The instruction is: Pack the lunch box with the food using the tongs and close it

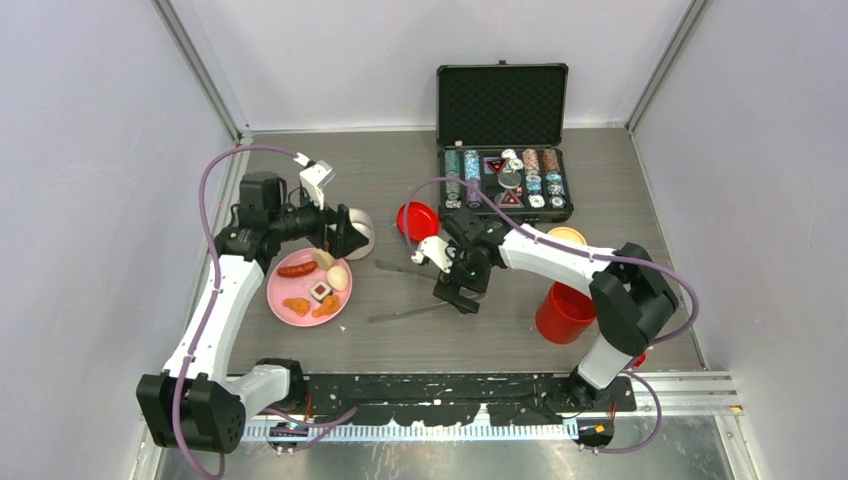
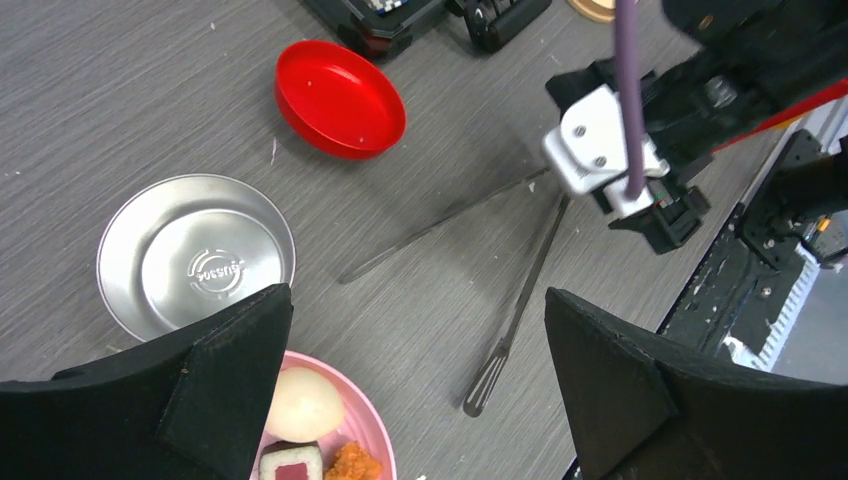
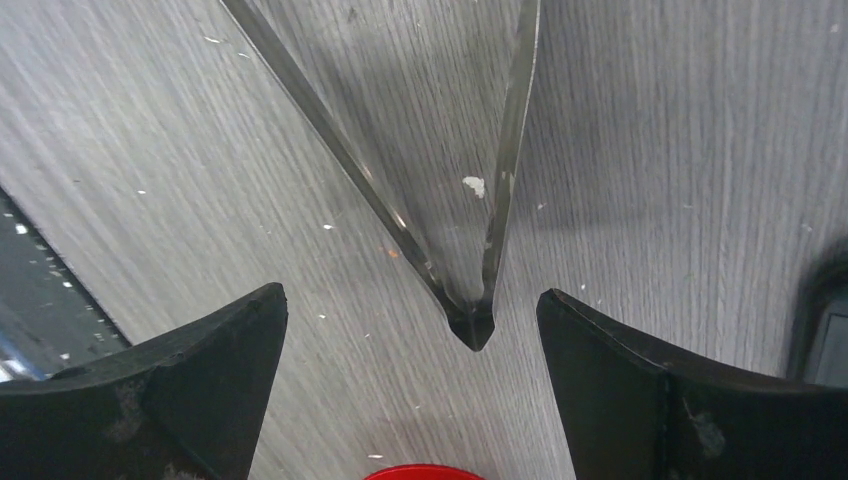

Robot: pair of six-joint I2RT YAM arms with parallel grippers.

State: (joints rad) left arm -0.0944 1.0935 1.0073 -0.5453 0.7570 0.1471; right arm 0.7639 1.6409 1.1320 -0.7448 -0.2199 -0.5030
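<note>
Top view, left gripper [image 1: 347, 235]: wide open, holding nothing, above the steel bowl [image 1: 365, 230].
Top view, right gripper [image 1: 458, 296]: wide open, holding nothing, low over the tongs [image 1: 400, 313].
Top view, food [image 1: 320, 291]: on the pink plate [image 1: 280, 288], just beside the bowl.
Top view, red canister [image 1: 563, 312]: stands open on the right; the red lid [image 1: 417, 220] lies well apart from it, near the chip case [image 1: 505, 150].
Left wrist view, bowl: empty, next to the plate.
Left wrist view, tongs [image 2: 516, 310]: flat on the table [image 2: 120, 90], spread in a V.
Right wrist view, tongs [image 3: 470, 325]: the joined end lies between the two black fingers [image 3: 200, 370], touching neither.
</note>
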